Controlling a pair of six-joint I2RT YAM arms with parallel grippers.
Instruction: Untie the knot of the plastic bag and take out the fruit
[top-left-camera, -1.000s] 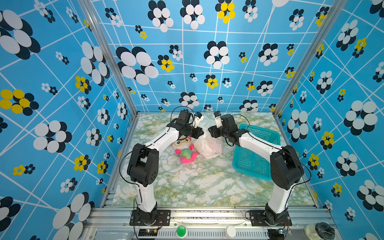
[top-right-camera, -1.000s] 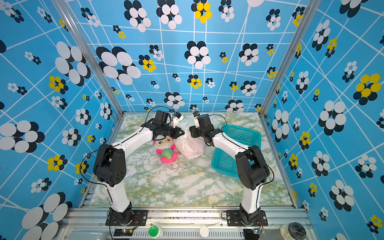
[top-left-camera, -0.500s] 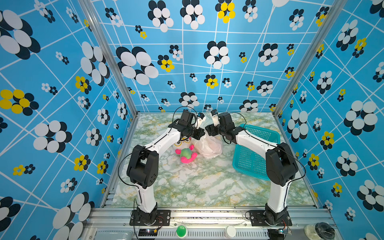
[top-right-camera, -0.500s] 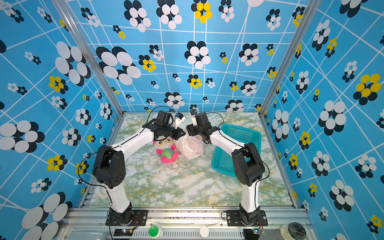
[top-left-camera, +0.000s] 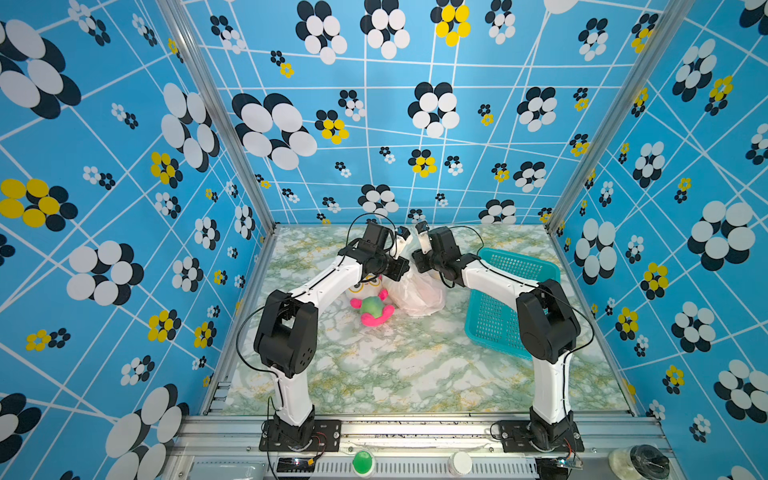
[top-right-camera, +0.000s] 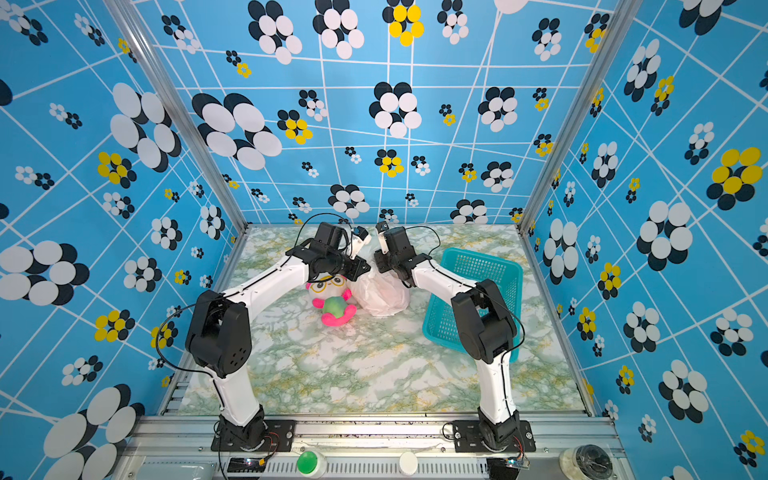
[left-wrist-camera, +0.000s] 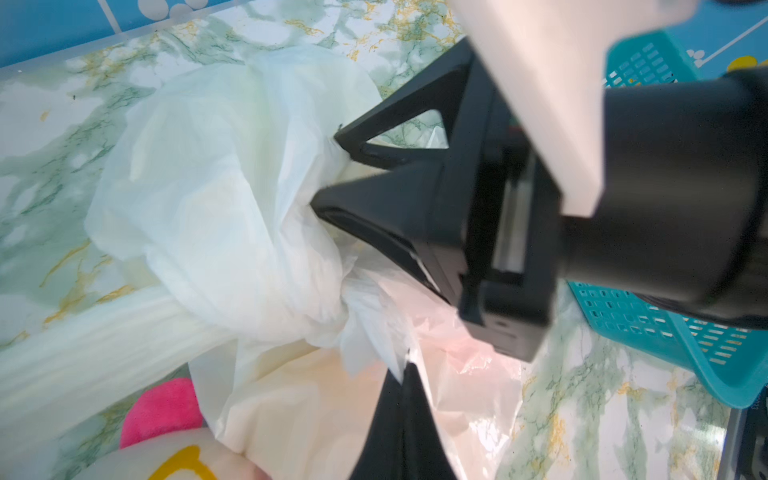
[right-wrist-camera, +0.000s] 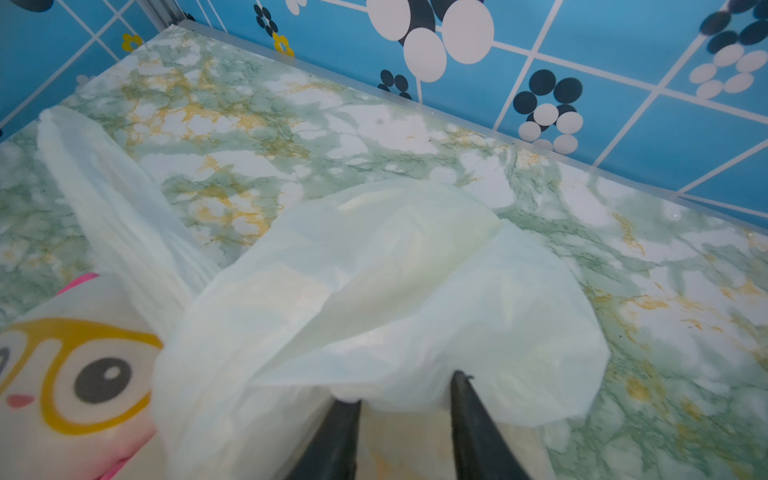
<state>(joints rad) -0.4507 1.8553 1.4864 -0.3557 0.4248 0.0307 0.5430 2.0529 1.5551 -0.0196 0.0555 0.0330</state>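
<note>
The white plastic bag (top-left-camera: 417, 296) (top-right-camera: 383, 296) lies at the back of the table between both arms. Its knot (left-wrist-camera: 337, 316) is a twisted gather, with one puffed flat end (left-wrist-camera: 208, 187) and one strip (left-wrist-camera: 83, 353) sticking out. My left gripper (left-wrist-camera: 405, 370) (top-left-camera: 402, 271) is shut, pinching bag plastic right beside the knot. My right gripper (right-wrist-camera: 403, 386) (left-wrist-camera: 326, 168) (top-left-camera: 416, 262) faces it from the other side. Its jaws are narrowed on a bunched fold of the puffed end. The fruit is hidden inside the bag; only faint pink and orange tints show through.
A pink, white and green plush toy with yellow glasses (top-left-camera: 369, 304) (right-wrist-camera: 75, 374) lies against the bag's left side. A teal mesh basket (top-left-camera: 491, 316) (top-right-camera: 482, 266) stands to the right of the bag, under my right arm. The back wall is close behind.
My right gripper has moved left onto the bag's top and drawn its jaws in on the plastic. The left gripper has stayed shut in place.
</note>
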